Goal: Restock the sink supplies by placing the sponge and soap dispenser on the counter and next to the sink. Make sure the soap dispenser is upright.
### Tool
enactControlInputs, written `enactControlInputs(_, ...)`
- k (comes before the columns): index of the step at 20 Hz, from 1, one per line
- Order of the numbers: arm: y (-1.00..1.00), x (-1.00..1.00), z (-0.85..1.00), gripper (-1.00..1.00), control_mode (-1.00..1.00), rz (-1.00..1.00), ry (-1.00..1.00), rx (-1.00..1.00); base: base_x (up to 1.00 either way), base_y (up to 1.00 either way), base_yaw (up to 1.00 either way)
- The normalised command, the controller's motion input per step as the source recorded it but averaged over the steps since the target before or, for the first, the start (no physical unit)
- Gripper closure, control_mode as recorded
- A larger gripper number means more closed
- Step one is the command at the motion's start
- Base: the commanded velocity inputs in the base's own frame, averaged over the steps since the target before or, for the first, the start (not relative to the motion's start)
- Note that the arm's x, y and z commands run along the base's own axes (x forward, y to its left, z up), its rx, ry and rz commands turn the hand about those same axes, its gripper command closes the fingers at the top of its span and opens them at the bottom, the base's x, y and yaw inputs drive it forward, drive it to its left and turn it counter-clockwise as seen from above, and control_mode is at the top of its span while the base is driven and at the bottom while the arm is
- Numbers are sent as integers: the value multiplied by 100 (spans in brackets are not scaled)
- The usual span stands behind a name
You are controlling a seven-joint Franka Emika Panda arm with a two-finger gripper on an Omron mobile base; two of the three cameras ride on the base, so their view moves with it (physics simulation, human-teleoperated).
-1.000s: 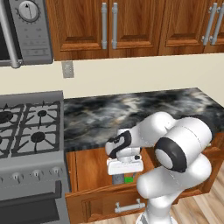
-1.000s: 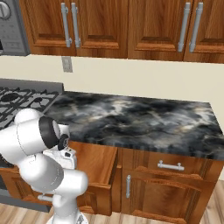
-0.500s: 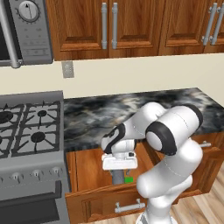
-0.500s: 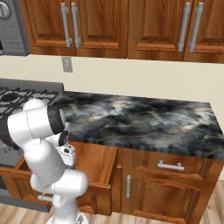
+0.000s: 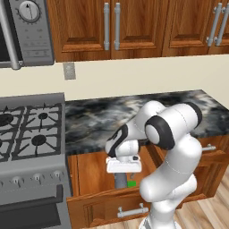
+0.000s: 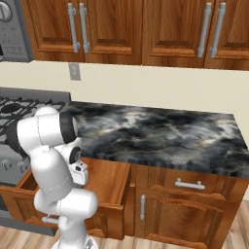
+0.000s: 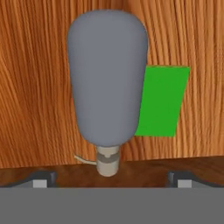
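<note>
Green sponge (image 7: pixel 161 101) beside grey soap dispenser (image 7: pixel 107 78).

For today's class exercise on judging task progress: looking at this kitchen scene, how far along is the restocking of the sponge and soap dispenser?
Done: the drawer stands open.

In hand: the end effector, open and holding nothing, hangs over the soap dispenser, which lies on its side on the drawer floor.

Left: both the dispenser and the sponge beside it must go onto the counter by the sink, dispenser upright. Neither item is there yet.
</note>
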Motion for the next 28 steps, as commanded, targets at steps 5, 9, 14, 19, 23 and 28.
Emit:
enactControlInputs(5,-10,0,-12,-100,-100,0,-12,0,0,0,0)
enactControlInputs(9,1,0,-8,-100,-100,0,-19,0,0,0,0)
enactControlInputs(14,6,0,-9,-100,-100,0,-13,0,0,0,0)
enactControlInputs(19,1,0,-25,-100,-100,0,-6,0,0,0,0)
enactControlInputs(23,0,0,-17,-100,-100,-1,-6,0,0,0,0)
enactControlInputs(28,5,0,-9,-100,-100,-1,-11,0,0,0,0)
